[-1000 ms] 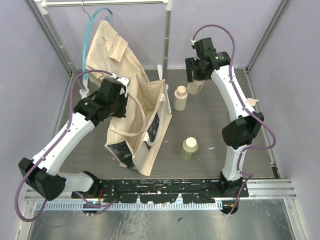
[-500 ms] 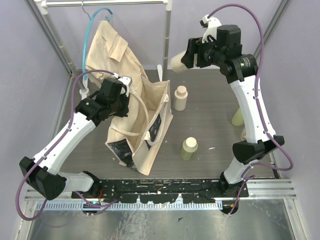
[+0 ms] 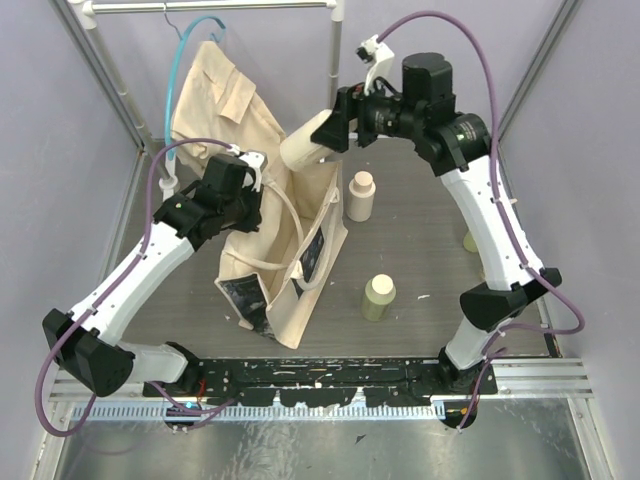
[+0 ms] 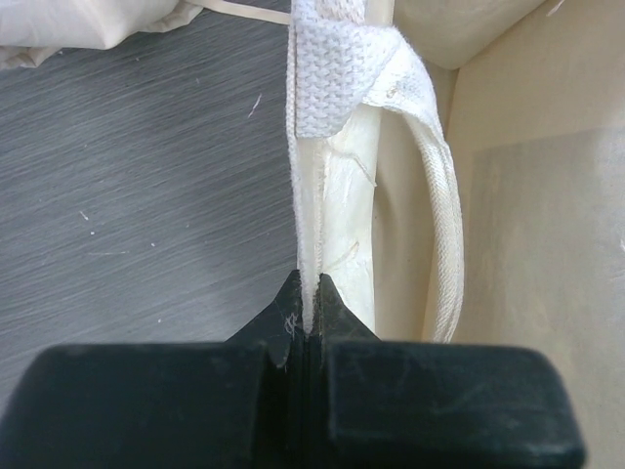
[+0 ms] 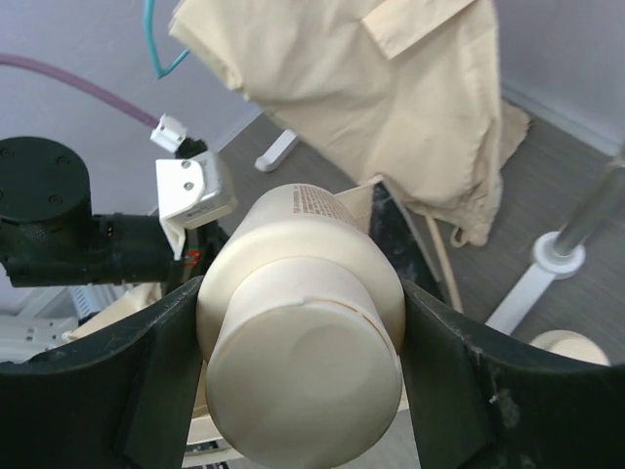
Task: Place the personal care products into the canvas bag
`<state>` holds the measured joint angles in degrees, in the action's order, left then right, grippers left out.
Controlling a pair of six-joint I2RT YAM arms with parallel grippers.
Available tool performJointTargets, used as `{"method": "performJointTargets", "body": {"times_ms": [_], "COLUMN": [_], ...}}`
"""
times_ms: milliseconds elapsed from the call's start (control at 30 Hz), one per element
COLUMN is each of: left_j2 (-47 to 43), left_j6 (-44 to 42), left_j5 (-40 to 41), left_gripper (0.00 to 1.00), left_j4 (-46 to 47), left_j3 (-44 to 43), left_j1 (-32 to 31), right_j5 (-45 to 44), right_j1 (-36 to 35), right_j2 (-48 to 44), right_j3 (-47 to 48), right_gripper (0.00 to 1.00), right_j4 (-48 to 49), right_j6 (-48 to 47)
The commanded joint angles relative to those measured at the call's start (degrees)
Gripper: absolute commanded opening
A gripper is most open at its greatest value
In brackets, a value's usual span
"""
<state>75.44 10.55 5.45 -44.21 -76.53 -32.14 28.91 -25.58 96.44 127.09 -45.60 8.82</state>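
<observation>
Your R gripper has swung the cream bottle above the canvas bag, clenched round it, bottle btwn its fingers; L gripper pinches bag's rim.

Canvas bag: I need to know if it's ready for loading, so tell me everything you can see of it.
The canvas bag is cream cloth with loop handles and dark print. It stands on the table, mouth open upward. The left claw is shut on its rim beside a handle. The right claw holds a cream bottle above its far end.
</observation>
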Motion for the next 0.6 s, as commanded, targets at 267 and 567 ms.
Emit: {"method": "performJointTargets", "body": {"times_ms": [267, 567], "left_j2": [0.5, -1.3], "left_j6": [-0.2, -0.8], "left_j5": [4.4, 8.5], "left_gripper": [0.00, 0.00], "left_j4": [-2.7, -6.9], "left_j3": [-4.5, -6.7], "left_j1": [0.0, -0.2], "right_j5": [-2.6, -13.4], "right_j1": [-4.9, -7.8], "right_j2": [6.7, 10.7], "right_j3": [13.1, 15.4], "right_gripper": [0.01, 0.01], "right_j4": [-7.1, -14.8], "right_j6": [2.7, 1.1]}}
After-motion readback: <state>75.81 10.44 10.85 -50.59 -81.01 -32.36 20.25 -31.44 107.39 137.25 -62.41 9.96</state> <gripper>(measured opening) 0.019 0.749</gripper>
